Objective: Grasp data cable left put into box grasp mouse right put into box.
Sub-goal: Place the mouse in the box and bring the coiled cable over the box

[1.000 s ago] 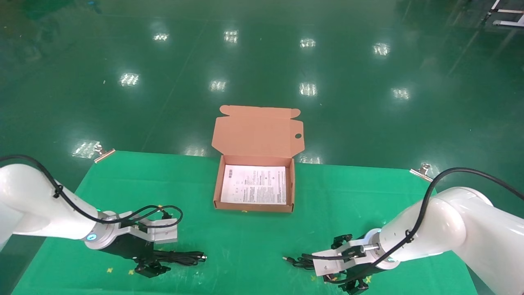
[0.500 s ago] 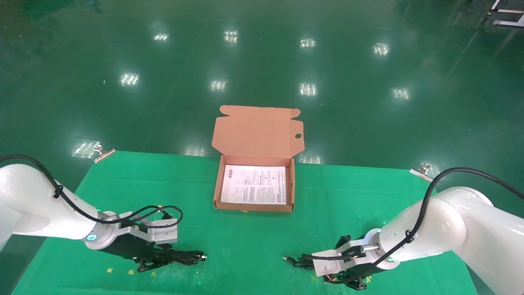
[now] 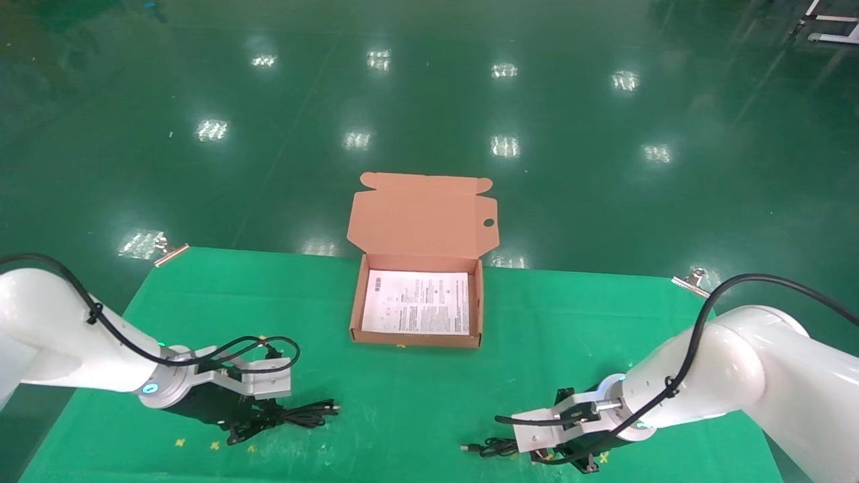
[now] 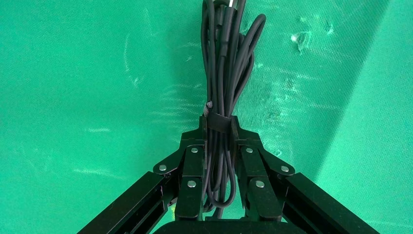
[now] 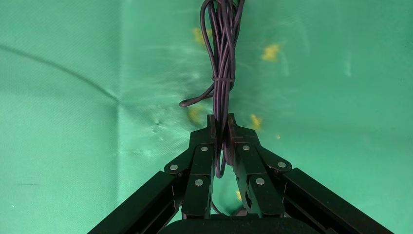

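1. Count: two claws, two black cable bundles, one box, one printed sheet and two metal clips, all on one desk (image 3: 570, 322) covered in green cloth.
2. The left clip (image 3: 171, 251) is at the desk's far corner, left of the box.
3. The left claw (image 3: 249, 421) is on the near side of the desk, left of the box and well apart from it. Its black fingers (image 4: 194, 163) are drawn in narrow and clamp the data cable (image 3: 305, 414) from both sides.
4. The data cable (image 4: 226, 63) is a long, narrow hank of smooth black round cord, bound by a flat black strap just beyond the fingertips. Its looped end sits inside the claw (image 4: 217, 122), and the rest runs straight out ahead, toward the box's side.
5. The box (image 3: 356, 302) is shallow brown cardboard and stands at the far middle of the desk. Its flap lid (image 3: 423, 215) is upright and pierced by one round hole (image 3: 488, 222). The white printed sheet (image 3: 417, 303) lies flat inside.
6. The right claw (image 3: 567, 461) is on the near side, right of the box and well apart from it. It is pinched narrow on a cord bundle (image 3: 493, 448).
7. The cord bundle (image 5: 222, 48) is thinner and tied at its middle. It passes between the fingers (image 5: 202, 161) of the claw (image 5: 221, 119) and extends ahead. Whether a mouse is attached cannot be told.
8. The right clip (image 3: 691, 280) is at the far corner, right of the box.
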